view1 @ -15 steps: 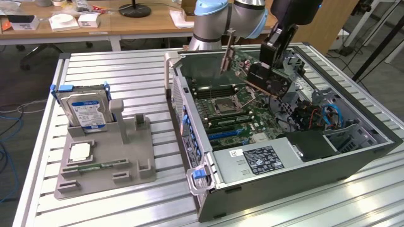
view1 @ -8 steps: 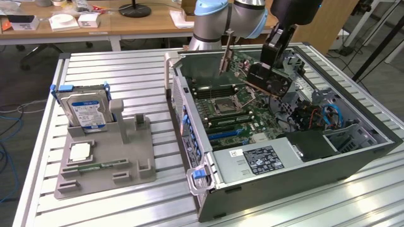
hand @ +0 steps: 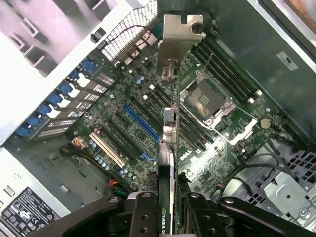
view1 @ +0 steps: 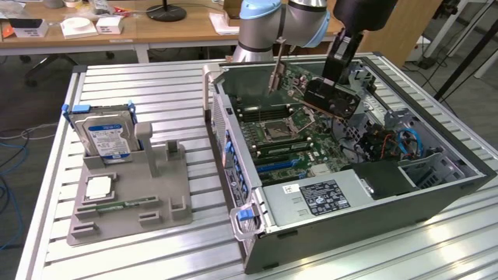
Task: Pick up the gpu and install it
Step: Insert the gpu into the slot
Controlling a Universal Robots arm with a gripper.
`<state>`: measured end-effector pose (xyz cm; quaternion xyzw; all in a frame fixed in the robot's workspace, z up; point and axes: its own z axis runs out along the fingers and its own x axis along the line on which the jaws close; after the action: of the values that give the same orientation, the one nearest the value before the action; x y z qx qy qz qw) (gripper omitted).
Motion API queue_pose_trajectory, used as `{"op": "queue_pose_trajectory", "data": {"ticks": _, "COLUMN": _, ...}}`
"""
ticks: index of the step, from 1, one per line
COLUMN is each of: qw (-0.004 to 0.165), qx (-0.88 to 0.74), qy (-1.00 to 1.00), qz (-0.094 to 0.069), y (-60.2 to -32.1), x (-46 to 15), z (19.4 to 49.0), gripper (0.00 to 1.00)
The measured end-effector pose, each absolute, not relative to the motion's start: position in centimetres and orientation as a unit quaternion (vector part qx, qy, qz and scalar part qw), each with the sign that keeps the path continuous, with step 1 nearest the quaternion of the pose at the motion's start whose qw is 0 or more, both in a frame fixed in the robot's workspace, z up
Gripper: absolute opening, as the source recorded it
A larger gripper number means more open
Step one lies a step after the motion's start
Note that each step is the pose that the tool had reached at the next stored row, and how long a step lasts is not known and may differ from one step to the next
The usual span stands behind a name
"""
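Note:
The gpu (view1: 333, 102) is a dark card with a silver bracket (view1: 274, 73) at one end. It hangs tilted in the air above the motherboard (view1: 292, 137) inside the open computer case (view1: 435, 192). My gripper (view1: 334, 79) comes down from above and is shut on the card's body. In the wrist view the gpu (hand: 168, 163) appears edge-on between my two black fingers (hand: 143, 215), with its bracket (hand: 177, 37) pointing away from me. Below it lie the expansion slots, among them a blue slot (hand: 140, 126). The card is apart from the board.
On the exterior view's left, a grey fixture (view1: 155, 192) holds an upright hard drive (view1: 107, 137), a processor chip (view1: 99, 186) and a memory stick (view1: 116, 205). Inside the case are a processor socket (hand: 205, 98), a power supply (view1: 327, 195) and cables (view1: 389, 143).

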<state>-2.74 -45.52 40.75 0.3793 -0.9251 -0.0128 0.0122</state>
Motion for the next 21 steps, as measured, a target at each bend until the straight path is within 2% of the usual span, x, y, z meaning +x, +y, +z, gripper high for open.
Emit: {"op": "queue_pose_trajectory", "data": {"ticks": 21, "qw": 0.013, "qx": 0.44, "qy": -0.898, "qz": -0.012, "y": -45.52, "x": -2.79, "z": 40.75, "gripper": 0.26}}
